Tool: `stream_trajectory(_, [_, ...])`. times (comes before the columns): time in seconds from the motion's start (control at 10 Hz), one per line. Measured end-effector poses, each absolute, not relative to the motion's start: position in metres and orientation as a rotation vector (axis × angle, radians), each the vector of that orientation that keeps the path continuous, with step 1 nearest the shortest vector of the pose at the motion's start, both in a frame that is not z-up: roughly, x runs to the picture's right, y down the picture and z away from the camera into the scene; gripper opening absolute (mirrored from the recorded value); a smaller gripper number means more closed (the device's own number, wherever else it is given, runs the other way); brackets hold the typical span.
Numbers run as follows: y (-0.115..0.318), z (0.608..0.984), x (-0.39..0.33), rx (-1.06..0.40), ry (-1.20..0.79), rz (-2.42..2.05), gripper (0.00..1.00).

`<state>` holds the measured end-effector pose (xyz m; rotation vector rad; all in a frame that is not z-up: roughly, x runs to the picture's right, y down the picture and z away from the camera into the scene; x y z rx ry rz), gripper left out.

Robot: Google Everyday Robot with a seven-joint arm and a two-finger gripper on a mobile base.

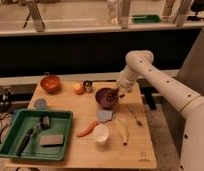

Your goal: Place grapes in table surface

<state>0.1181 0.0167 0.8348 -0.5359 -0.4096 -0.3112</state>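
- Here, taking the far edge of the table surface (145, 142) as 12 o'clock, a dark purple bowl (104, 99) sits just beyond the middle, toward 1 o'clock.
- The gripper (117, 92) is raised well above the 3 o'clock rim of that bowl, on the end of a white arm (160, 82) that reaches in from 3 o'clock.
- Whether the gripper is clenched or released cannot be told.
- The grapes (113, 94) show only as a small dark reddish spot right at the tip of the gripper, at the bowl's 3 o'clock side. I cannot tell whether they are held or lying in the bowl.
- An orange fruit (78, 88) and a small metal cup (88, 86) stand side by side at 11 o'clock of the purple bowl.
- An orange bowl (50, 83) sits in the table's 10 o'clock corner.
- A green tray (15, 131) fills the 8 o'clock corner, with a dark-handled brush (26, 141) and a grey sponge (51, 140) in it.
- At 6 o'clock of the purple bowl lies a blue-grey cloth (105, 115), and past it a carrot (86, 131) beside a white cup (100, 134).
- A fork (134, 115) lies at 4 o'clock of the purple bowl.
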Motion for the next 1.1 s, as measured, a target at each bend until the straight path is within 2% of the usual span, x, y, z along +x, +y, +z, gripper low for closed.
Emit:
stream_trajectory(0.6, [0.02, 0.845, 0.032, -0.54, -0.48, -0.521, 0.0])
stream_trajectory(1.1, [0.006, 0.846, -0.024, -0.511, -0.581, -0.667, 0.0])
